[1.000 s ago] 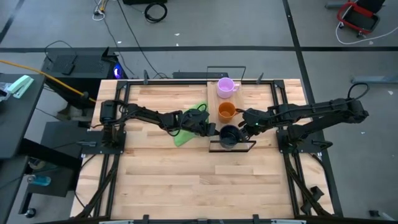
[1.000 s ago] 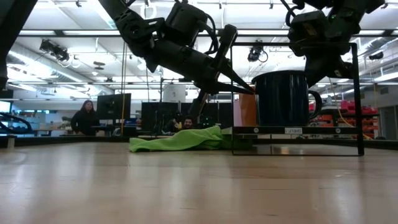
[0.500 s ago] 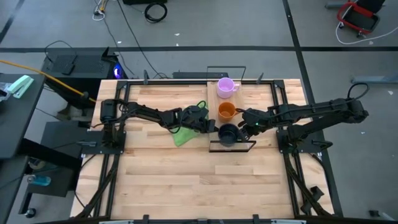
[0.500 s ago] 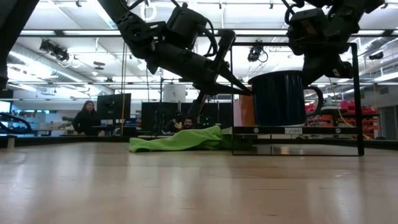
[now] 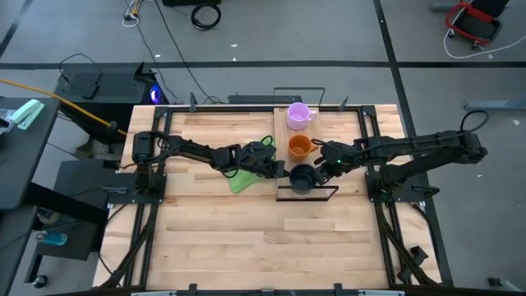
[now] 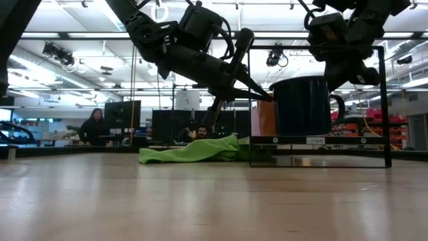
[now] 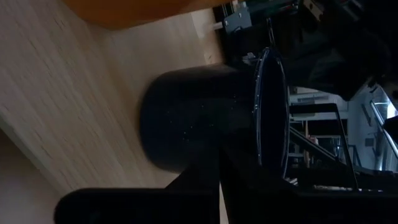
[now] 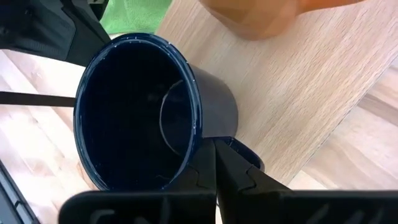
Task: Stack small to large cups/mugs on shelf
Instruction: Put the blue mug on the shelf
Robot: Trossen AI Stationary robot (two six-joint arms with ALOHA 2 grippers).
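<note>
The navy mug (image 5: 302, 177) sits at the near end of the shelf (image 5: 321, 140), the end closest to the low camera, and both grippers are at it. In the low view the mug (image 6: 302, 106) appears slightly above the board (image 6: 319, 140), though whether it is clear of the wood cannot be told. The right gripper (image 5: 322, 167) comes in from the right side, and its fingers (image 8: 230, 168) are closed on the rim just by the handle. The left gripper (image 5: 283, 171) reaches across from the left, its fingers (image 6: 257, 94) shut to a point that meets the mug's rim on the opposite side; the left wrist view shows them shut just beside the mug, with the mug's wall (image 7: 193, 124) beyond. Just beside the left arm, off the shelf, a green cloth (image 5: 246, 174) lies crumpled on the table (image 5: 230, 238). Next along the shelf, past the navy mug, stands the orange mug (image 5: 299, 147), upright and close to it but apart. At the far end stands the purple mug (image 5: 298, 114), upright, handle toward the right, well apart from both grippers. Beyond the table, in the room behind, a person (image 6: 91, 127) stands by a row of dark monitors.
</note>
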